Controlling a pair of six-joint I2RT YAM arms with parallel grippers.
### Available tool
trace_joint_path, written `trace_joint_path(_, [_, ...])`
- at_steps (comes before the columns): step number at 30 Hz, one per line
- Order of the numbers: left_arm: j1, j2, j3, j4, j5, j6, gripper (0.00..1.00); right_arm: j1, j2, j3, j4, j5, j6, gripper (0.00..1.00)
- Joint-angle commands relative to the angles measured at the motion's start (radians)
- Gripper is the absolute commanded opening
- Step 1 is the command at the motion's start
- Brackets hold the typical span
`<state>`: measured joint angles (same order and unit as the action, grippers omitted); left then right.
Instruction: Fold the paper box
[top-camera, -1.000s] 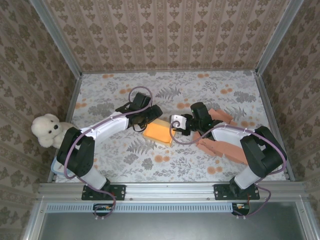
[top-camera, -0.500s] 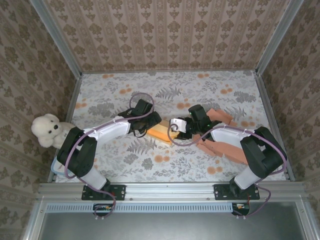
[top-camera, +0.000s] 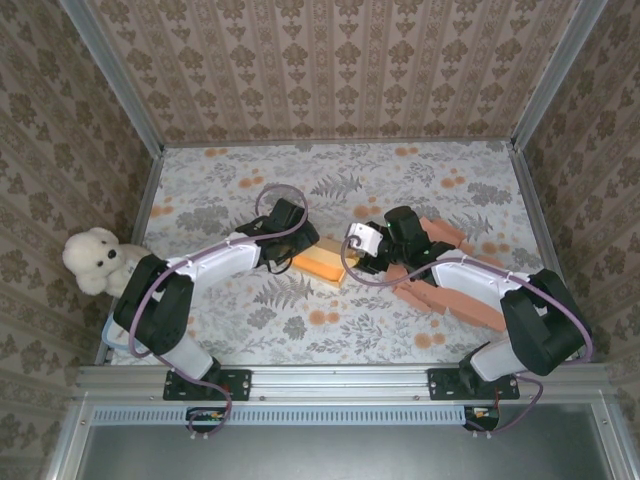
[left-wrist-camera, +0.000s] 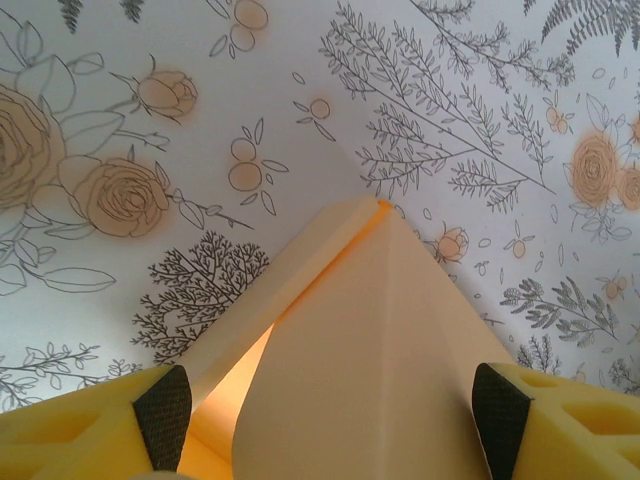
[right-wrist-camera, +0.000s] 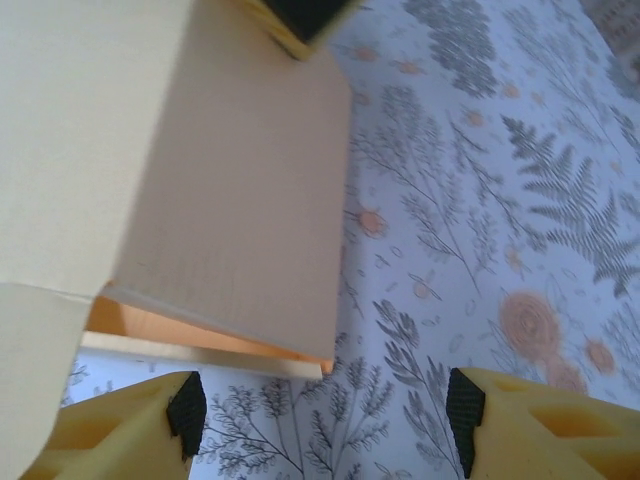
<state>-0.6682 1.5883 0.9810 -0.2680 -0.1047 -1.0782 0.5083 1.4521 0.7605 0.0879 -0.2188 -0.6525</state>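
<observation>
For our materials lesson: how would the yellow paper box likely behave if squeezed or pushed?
The paper box looks thin-walled and hollow, so probably light and easily crushed. Its panels gape at the seam in the left wrist view, so they likely flex. Flat-sided, it should slide, not roll.

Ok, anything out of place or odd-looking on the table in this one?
A white teddy bear sits at the left edge of the table, which has nothing to do with folding. The orange paper box lies at an angle and partly open, but that fits a fold in progress. Nothing looks spilled or torn.
</observation>
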Motion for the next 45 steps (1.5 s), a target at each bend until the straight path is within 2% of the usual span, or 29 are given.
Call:
trace_joint_path(1, [-0.008,-0.044,-0.005,-0.022,-0.048,0.019,0.77,-0.005,-0.009,-0.019,0.048,0.153,0.151,0.68])
trace_joint_path(7, [-0.011,-0.052,-0.026,-0.011,-0.06,0.02,0.78,-0.01,-0.021,0.003,0.074,0.364,0.468,0.68])
trace_joint_path(12, [-0.019,-0.074,-0.047,-0.001,-0.095,0.018,0.78,-0.008,-0.07,0.042,-0.001,0.491,0.84,0.68])
trace_joint_path(15, [-0.022,-0.087,-0.061,0.0,-0.106,0.018,0.78,0.002,-0.117,0.044,-0.045,0.492,1.014,0.68])
trace_joint_path(18, [-0.03,-0.097,-0.072,0.001,-0.115,0.02,0.78,0.037,-0.125,0.067,-0.108,0.484,1.119,0.68])
trace_joint_path(27, [-0.067,-0.123,-0.106,0.01,-0.171,0.021,0.78,0.195,-0.068,0.08,-0.118,0.466,1.189,0.68])
trace_joint_path(45, [-0.227,-0.159,-0.186,0.088,-0.346,0.034,0.78,0.283,0.05,0.02,-0.051,0.447,1.199,0.68])
